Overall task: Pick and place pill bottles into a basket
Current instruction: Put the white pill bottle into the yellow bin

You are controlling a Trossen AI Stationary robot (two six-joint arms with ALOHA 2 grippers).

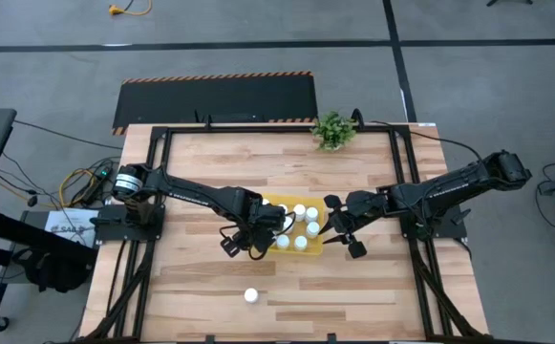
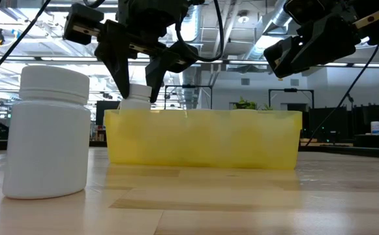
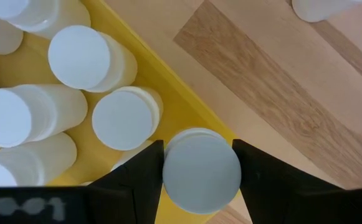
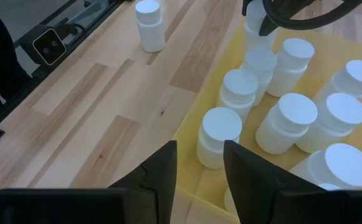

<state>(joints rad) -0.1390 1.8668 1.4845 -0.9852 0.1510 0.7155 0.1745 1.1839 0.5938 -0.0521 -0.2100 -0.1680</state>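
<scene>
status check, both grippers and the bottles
Left gripper shut on a pill bottle over the yellow basket edge. Right gripper part open, empty, beside the basket. One loose bottle left on the table, nothing blocking.

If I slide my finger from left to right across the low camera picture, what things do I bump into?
Lone pill bottle standing on the table → left gripper pinching a pill bottle → yellow basket → right gripper up high.

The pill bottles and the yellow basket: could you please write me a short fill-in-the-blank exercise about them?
1. The left gripper holds a pill bottle over the basket's ____.
2. One lone bottle stands on the ____, outside the basket.
3. The right gripper holds ____.

Missing words: rim; table; nothing
</scene>
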